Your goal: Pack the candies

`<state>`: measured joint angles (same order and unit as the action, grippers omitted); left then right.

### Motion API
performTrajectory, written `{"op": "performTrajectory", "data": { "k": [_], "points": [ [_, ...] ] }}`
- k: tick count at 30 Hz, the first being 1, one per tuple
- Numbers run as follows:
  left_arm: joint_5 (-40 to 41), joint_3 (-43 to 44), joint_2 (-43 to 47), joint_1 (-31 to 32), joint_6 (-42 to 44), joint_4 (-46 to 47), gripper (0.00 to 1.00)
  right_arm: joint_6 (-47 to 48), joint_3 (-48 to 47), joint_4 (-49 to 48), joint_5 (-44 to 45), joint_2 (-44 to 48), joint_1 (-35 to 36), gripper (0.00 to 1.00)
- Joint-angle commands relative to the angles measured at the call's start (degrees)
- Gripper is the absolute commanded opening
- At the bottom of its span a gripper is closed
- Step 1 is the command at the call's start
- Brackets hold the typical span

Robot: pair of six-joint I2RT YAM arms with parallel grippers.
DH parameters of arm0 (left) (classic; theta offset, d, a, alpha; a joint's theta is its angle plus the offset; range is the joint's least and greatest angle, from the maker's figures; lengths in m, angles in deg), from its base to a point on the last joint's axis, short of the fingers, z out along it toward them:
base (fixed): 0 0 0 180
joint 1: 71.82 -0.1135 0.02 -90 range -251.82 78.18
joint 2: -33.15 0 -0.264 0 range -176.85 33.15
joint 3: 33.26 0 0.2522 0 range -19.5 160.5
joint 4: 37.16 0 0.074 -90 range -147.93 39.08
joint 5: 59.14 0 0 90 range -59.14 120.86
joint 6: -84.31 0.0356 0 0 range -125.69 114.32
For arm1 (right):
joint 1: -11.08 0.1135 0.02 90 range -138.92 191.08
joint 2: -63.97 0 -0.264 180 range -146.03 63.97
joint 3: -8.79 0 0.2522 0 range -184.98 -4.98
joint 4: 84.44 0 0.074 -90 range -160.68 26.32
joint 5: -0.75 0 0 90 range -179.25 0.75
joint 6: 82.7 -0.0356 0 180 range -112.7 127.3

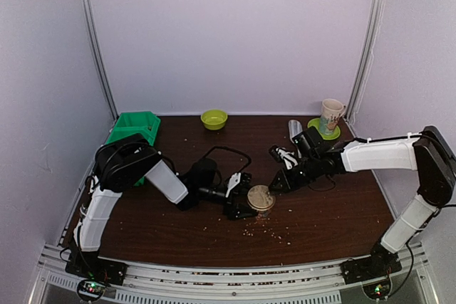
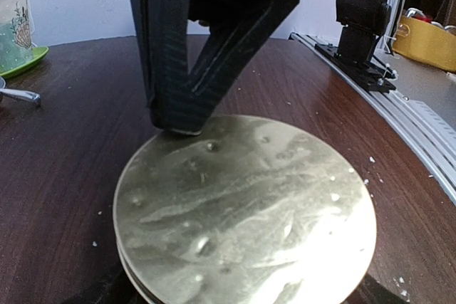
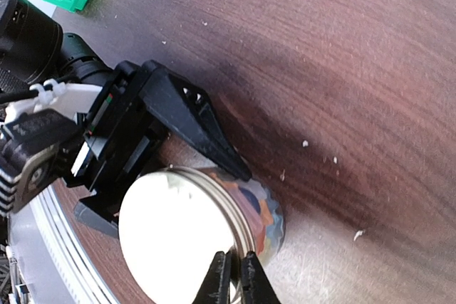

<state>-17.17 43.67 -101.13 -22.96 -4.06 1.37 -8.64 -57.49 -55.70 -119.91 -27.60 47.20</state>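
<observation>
Behind the jar, toward the back wall, sit a green bin off to its left, a small yellow-green bowl, and a cup on a green saucer off to its right. Pale crumbs lie scattered in front of the jar. Its gold lid covers the top. The candies are inside the jar, showing through its wall as a jumble of orange and darker colours. The left claw stands wide, a finger on each side of the jar, clasping it. The right claw is pinched together, tips over the lid's rim.
</observation>
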Motion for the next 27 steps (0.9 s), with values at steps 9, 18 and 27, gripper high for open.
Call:
{"op": "performTrajectory", "data": {
  "k": [9, 18, 27],
  "points": [
    [4.72, -1.19, -3.77, -0.17, -2.05, -11.22, 0.81, -2.84, 4.79, 2.71, -2.72, 4.54, 4.05, 0.07],
    [3.23, -1.24, -3.73, 0.02, -1.50, -11.15, 0.80, 2.06, 3.88, 5.83, 8.04, 9.13, 4.32, 0.38],
    [3.14, -1.15, -3.79, 0.10, -1.61, -11.16, 0.81, 6.27, 6.61, 0.00, 12.31, 14.73, 4.88, 0.73]
  ]
}}
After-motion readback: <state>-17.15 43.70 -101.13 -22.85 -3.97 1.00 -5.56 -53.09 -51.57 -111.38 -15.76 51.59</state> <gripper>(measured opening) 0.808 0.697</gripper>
